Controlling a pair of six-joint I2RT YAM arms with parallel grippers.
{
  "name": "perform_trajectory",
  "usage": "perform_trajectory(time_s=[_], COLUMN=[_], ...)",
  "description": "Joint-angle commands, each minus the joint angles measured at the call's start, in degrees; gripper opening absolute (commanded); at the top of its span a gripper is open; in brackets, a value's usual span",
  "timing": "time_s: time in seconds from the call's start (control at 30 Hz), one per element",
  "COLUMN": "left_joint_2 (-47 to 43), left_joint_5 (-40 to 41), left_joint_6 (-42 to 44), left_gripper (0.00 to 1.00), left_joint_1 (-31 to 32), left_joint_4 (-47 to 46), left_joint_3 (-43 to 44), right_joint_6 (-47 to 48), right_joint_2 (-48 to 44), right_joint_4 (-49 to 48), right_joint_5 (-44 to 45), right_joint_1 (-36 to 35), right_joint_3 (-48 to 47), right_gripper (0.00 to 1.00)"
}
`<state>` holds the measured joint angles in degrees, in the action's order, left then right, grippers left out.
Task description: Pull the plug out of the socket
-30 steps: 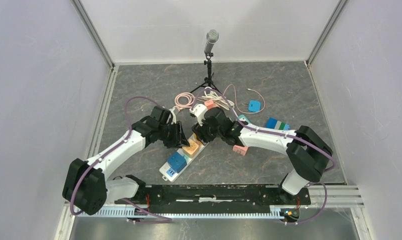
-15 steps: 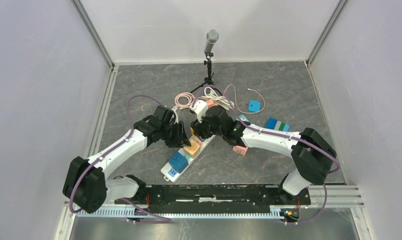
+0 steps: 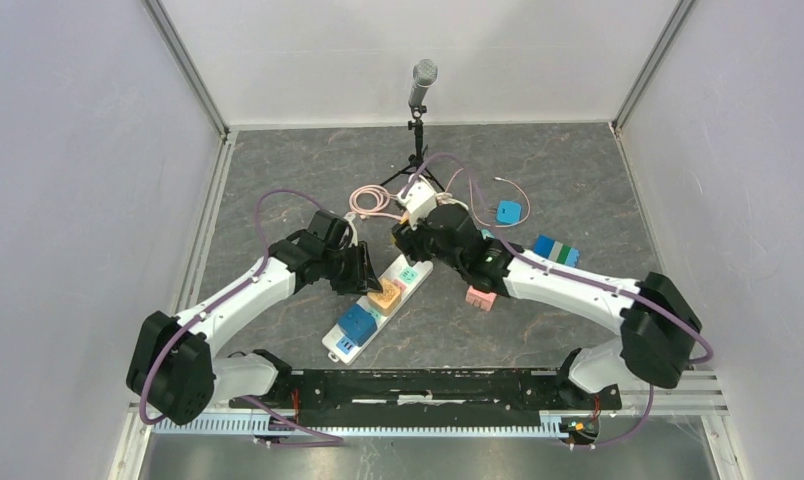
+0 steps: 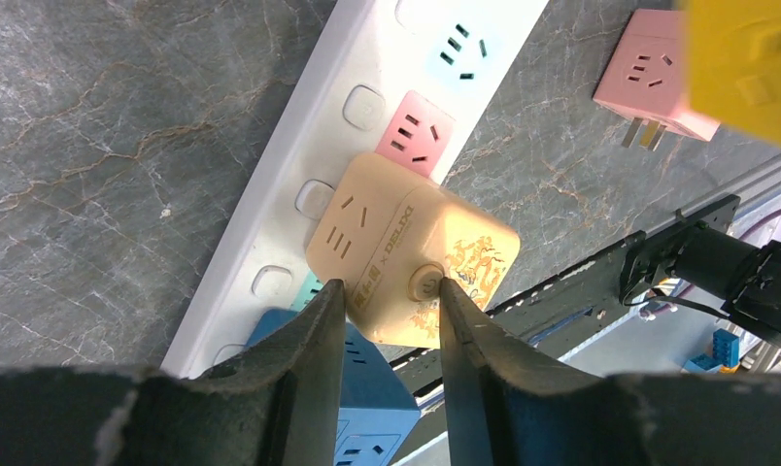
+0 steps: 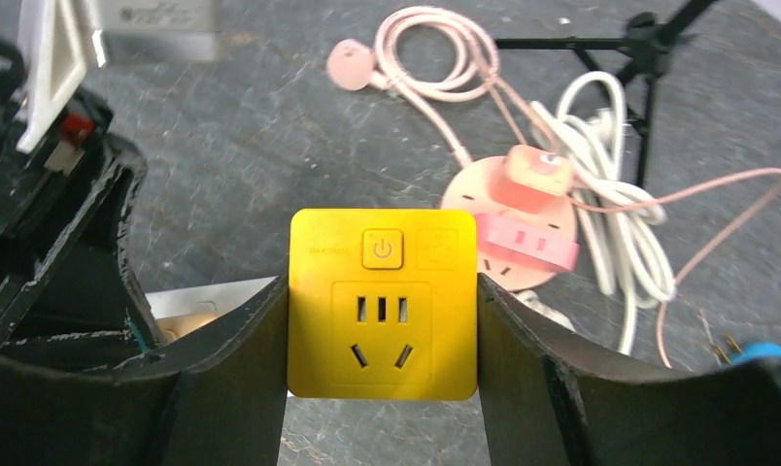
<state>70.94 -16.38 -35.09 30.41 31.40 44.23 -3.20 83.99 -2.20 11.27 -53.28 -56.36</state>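
A white power strip [image 3: 415,270] lies slantwise on the grey table, with a beige plug [image 3: 385,296] and a blue plug [image 3: 355,323] in it. My right gripper [image 3: 410,232] is shut on a yellow plug [image 5: 382,303] and holds it in the air, clear of the strip [image 5: 207,296]. The yellow plug also shows in the left wrist view [image 4: 746,58]. My left gripper [image 4: 391,291] is shut on the beige plug [image 4: 411,252], one finger on each side of its button. The blue plug [image 4: 367,427] sits just below it on the strip [image 4: 299,126].
A microphone on a tripod [image 3: 422,80] stands at the back. A pink cable coil [image 3: 373,200], white cord [image 5: 610,243] and round pink adapter [image 5: 508,223] lie behind the strip. A loose pink plug [image 3: 480,298], a small blue block [image 3: 509,211] and stacked blocks [image 3: 553,248] lie to the right.
My right gripper has risen and moved back from the strip with the yellow plug, which now hangs free of its socket. The left gripper has stayed shut on the beige plug.
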Motion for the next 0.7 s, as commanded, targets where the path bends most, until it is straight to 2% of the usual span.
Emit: perform_trajectory(time_s=[0.0,0.13,0.23,0.47,0.67], left_joint_2=[1.0,-0.9,-1.7,-2.5,-6.3], left_joint_5=[4.5,2.6,3.0,4.5,12.9], left_joint_6=[-1.1,-1.3,-0.7,-0.6,-1.5], left_gripper=[0.45,0.62,0.72,0.85,0.95], left_joint_1=[1.0,1.0,1.0,0.9,0.8], left_joint_4=[0.9,-1.8,-2.3,-3.3,-2.6], left_joint_3=[-0.5,3.2,7.3,12.3,10.5], right_joint_6=[-5.3,-8.6,-10.5,-14.4,-16.3], right_joint_2=[-6.5,-11.5,-15.1,-21.5,-20.6], right_joint_4=[1.9,5.9,7.2,7.0,4.8], right_joint_5=[5.5,4.9,2.9,-7.4,-14.7], right_joint_1=[2.0,3.9,4.4,4.6,4.6], right_joint_3=[0.6,5.4,9.8,18.6,22.2], right_gripper=[0.00,0.00,0.00,0.02,0.05])
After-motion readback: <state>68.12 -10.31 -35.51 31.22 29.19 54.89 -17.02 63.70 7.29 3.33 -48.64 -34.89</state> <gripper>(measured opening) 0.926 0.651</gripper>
